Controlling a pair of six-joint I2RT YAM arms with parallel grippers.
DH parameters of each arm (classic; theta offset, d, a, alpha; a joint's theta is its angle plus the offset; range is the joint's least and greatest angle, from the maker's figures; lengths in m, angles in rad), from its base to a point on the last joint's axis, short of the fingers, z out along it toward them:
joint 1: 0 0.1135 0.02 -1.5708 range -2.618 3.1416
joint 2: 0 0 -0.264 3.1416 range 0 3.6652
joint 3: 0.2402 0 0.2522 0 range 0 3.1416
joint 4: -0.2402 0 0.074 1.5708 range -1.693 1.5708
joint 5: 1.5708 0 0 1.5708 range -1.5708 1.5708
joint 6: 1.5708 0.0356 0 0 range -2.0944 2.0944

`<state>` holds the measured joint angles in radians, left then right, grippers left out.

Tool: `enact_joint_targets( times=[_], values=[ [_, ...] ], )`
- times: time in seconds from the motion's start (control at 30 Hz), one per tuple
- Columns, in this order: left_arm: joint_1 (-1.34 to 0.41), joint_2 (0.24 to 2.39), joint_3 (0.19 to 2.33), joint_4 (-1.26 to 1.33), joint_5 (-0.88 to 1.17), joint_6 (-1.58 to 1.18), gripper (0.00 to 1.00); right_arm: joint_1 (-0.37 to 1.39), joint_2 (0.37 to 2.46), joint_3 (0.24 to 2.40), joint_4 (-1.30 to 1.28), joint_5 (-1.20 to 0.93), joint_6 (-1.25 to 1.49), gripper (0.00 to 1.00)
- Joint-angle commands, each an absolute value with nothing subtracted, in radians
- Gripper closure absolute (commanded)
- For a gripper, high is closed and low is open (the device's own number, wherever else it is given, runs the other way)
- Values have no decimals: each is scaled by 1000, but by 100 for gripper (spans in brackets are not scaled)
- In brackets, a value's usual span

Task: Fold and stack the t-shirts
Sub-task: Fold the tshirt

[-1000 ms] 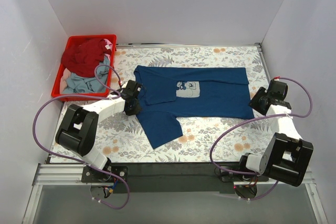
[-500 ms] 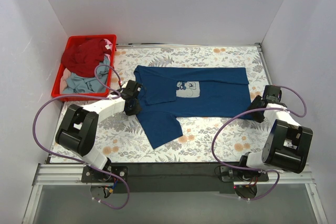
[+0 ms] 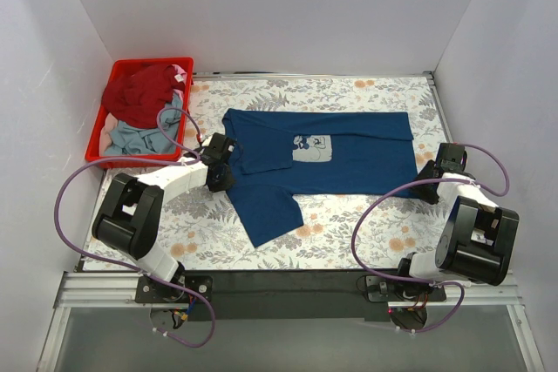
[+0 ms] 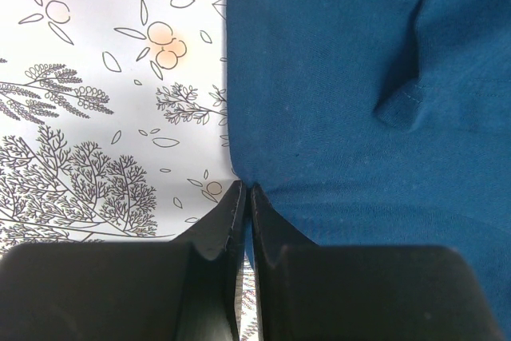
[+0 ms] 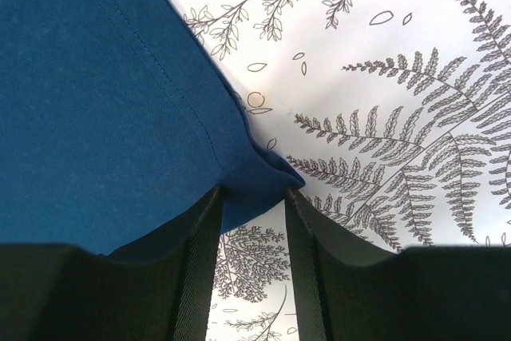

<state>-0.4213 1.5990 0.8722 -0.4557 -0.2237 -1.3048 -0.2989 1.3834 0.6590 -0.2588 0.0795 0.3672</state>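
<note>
Left wrist: left fingers (image 4: 214, 239) pinch navy t-shirt (image 4: 359, 77); right fingers (image 5: 198, 277), part-spread, straddle its corner.

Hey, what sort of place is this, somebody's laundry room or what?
Probably a robotics lab test cell, not a home: bare white walls box in a floral-covered table where a navy t-shirt lies, and a left arm and right arm are bolted along its near edge.

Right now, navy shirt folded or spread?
Partly folded: the navy t-shirt lies flat, print up, one sleeve sticking out toward the arms' bases.
</note>
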Motion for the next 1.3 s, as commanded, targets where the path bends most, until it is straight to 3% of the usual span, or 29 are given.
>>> enact_joint_targets(
  times=[0.0, 0.1, 0.23, 0.27, 0.63, 1.27],
  values=[
    [-419, 1598, 841, -499, -276, -1284, 100, -302, 1407, 641, -247, 104, 365, 57],
    [-419, 1598, 841, -499, -275, -1284, 100, -302, 1401, 634, -250, 97, 362, 68],
    [-420, 1588, 838, -503, -267, -1284, 100, -302, 1375, 629, -268, 77, 362, 97],
    [-419, 1583, 836, -503, -268, -1285, 100, -302, 1361, 630, -276, 68, 362, 99],
    [-400, 1575, 982, -629, -235, -1258, 100, -301, 1293, 785, -379, -20, 324, 99],
    [-235, 1859, 1449, -762, -49, -1203, 100, -281, 1675, 1219, -445, -92, 268, 99]
  ],
)
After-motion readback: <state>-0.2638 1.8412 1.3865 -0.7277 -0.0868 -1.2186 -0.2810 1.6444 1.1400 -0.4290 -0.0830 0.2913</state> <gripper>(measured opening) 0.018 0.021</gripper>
